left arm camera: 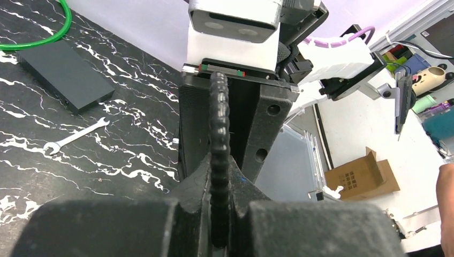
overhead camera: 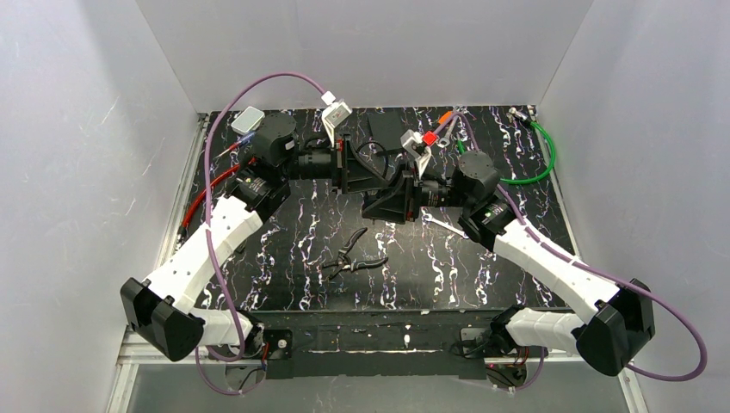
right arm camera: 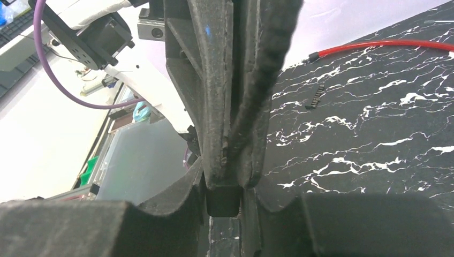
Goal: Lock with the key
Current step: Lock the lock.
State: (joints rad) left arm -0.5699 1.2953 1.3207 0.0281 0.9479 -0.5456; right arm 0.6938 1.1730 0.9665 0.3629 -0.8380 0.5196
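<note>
Pinching a ridged black piece (left arm camera: 218,118), left gripper (left arm camera: 219,179) is clenched — right gripper (right arm camera: 224,187) clamps it too.

looks down the left gripper (left arm camera: 218,214), pinched tight on a ribbed black strip (left arm camera: 218,107) standing upright. meets the right gripper (left arm camera: 220,166) beyond, dark fingers (left arm camera: 270,118) either side of it. takes in a wrench (left arm camera: 75,137), flat dark box (left arm camera: 64,72) and green cable (left arm camera: 51,35) at left.

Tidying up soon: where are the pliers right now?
In the top view, the pliers lie centre foreground, just left of the small wrench.
</note>
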